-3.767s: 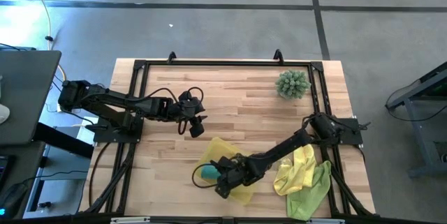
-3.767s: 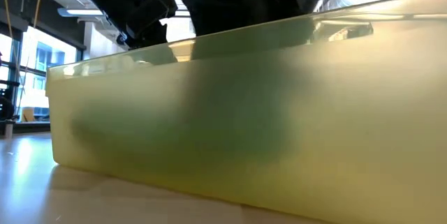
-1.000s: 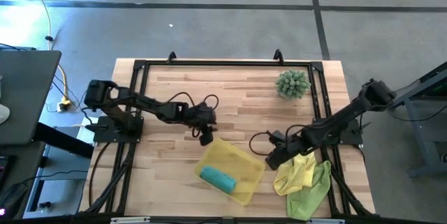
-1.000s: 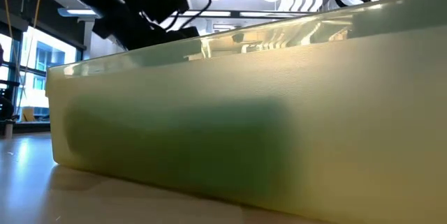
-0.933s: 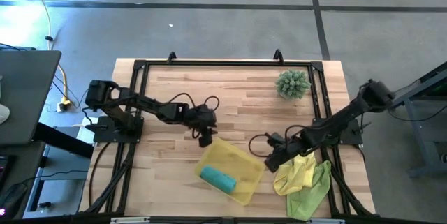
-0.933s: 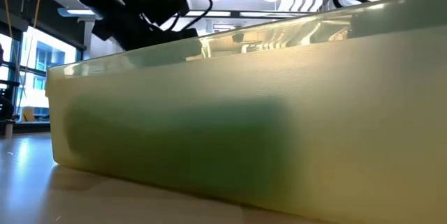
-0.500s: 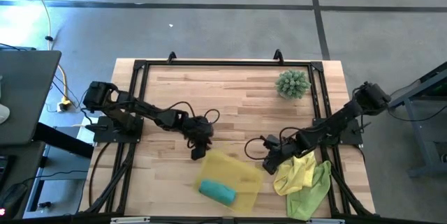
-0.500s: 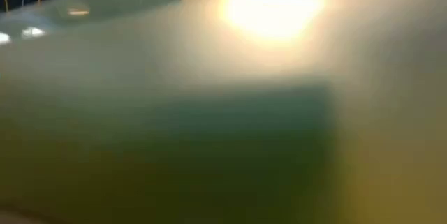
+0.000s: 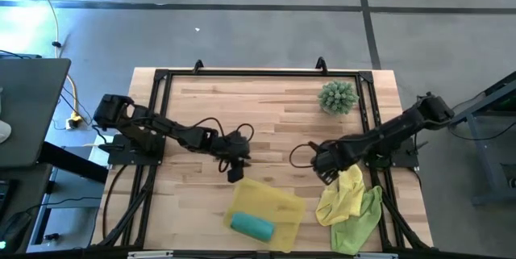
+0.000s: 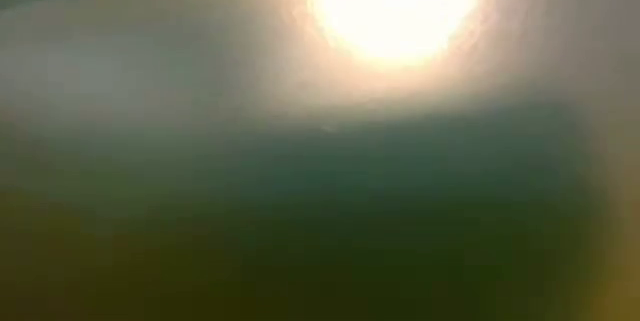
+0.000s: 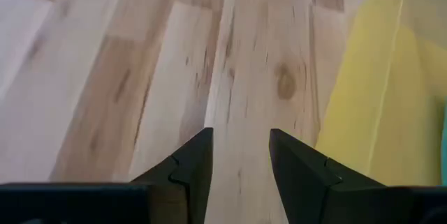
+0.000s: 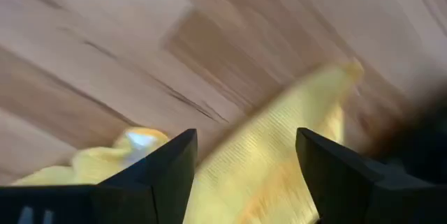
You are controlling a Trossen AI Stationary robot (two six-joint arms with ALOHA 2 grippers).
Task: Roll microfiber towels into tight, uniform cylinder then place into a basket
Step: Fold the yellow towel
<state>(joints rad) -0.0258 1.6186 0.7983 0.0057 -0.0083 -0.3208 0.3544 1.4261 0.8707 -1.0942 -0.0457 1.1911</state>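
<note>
rolled teal microfiber towel (image 9: pixel 252 226), a short tight cylinder, lying inside the shallow see-through yellow plastic basket (image 9: pixel 278 200) near the wooden table's (image 9: pixel 274 114) front edge. crumpled bright yellow towel (image 9: pixel 343 192) and lime green towel (image 9: pixel 359 220) heaped just right of the basket. left gripper (image 9: pixel 235 170) just beside the basket's far corner, jaws spread, empty. right gripper (image 9: pixel 325 170) at the yellow towel's edge, jaws wide apart, nothing pinched.
</note>
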